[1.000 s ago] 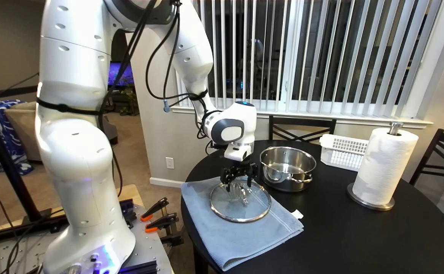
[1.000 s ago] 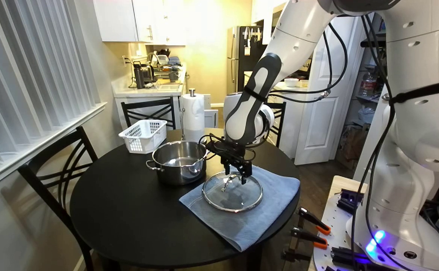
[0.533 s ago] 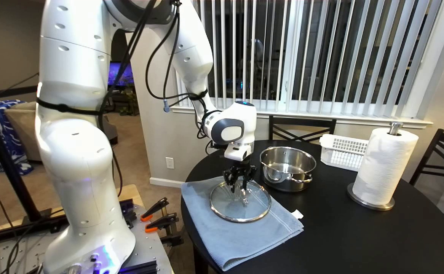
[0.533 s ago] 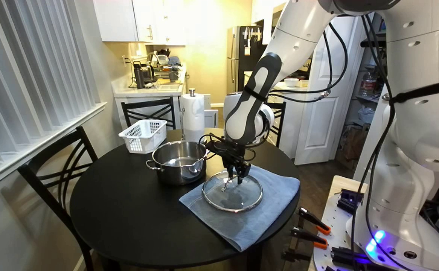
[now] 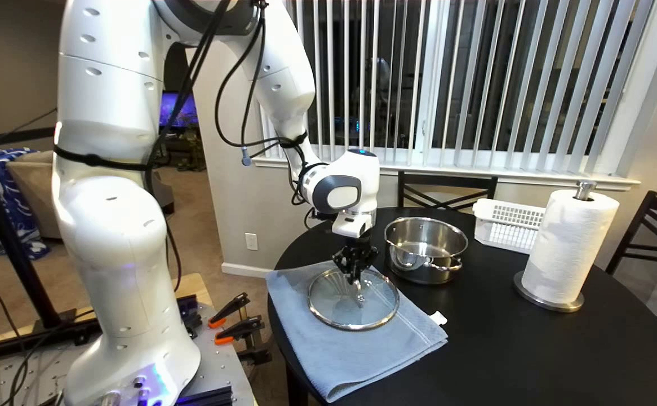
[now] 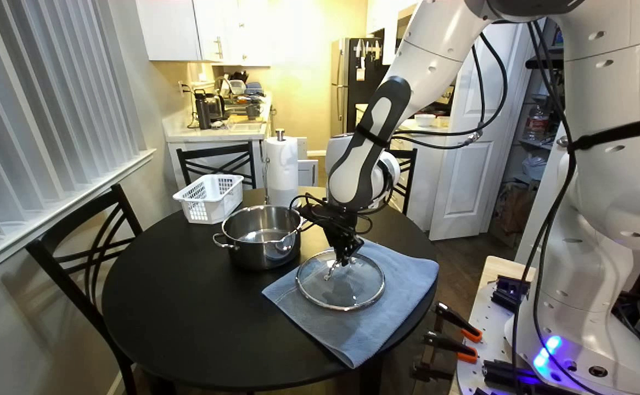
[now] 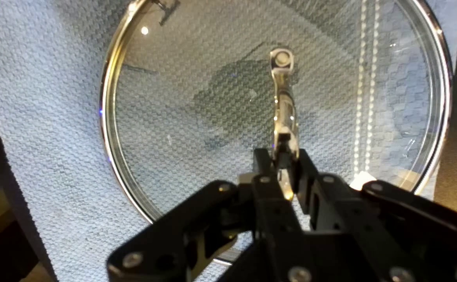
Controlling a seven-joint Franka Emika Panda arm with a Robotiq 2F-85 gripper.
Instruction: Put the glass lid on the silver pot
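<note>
The round glass lid (image 5: 334,310) with its metal rim lies flat on the folded blue cloth (image 5: 387,355), seen in both exterior views. Its arched metal handle (image 7: 281,80) runs up the middle of the wrist view and passes between my fingers. My gripper (image 7: 283,156) points down over the lid, shut on that handle near the handle's arch, with one finger on each side. The silver pot (image 6: 262,253) stands upright beside the cloth, uncovered, its inside visible. Fingers and arm hide part of the handle and rim.
Behind the pot is a white slatted basket (image 6: 210,206). A paper towel roll (image 5: 568,251) stands upright on its holder on the round black table (image 5: 531,349). Black chairs (image 6: 86,258) surround the table. Cables hang along the arm near the pot's rim.
The fingers have come together from wide apart and now grip the lid's handle. Lid and cloth have shifted very slightly toward the robot's base; the arm has hardly moved.
</note>
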